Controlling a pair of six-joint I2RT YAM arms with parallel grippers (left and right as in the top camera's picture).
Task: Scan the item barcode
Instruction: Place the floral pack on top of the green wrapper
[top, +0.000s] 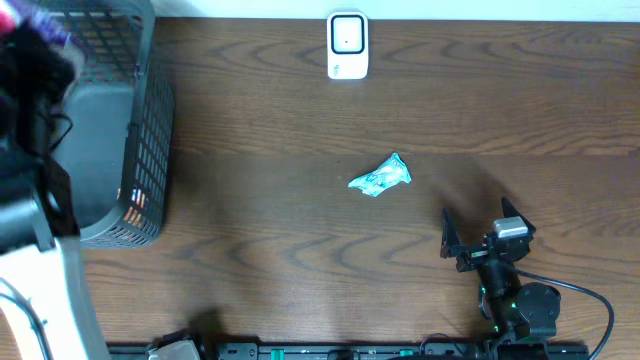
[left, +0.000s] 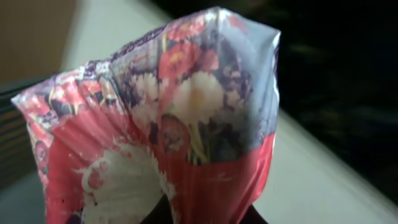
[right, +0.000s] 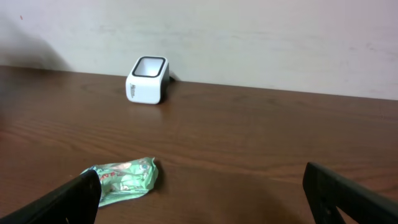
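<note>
Identify your right arm's black two-finger hand (top: 477, 215) by its silver wrist block (top: 511, 230), green indicator lights (top: 484, 294) and looping black cable (top: 580, 289). Its fingers (right: 65, 200) are matte black wedges.

scanner (right: 148, 79), far ahead and left of the right gripper (right: 200, 186): a small grey mark low on its white front, too small to read.
green packet (right: 126, 179), just ahead of that gripper's left finger: red print on the wrapper, blurred, no word legible.
floral packet (left: 161, 124): flower pattern, with a faint line of small print on the red part, unreadable.
readable text: none.
</note>
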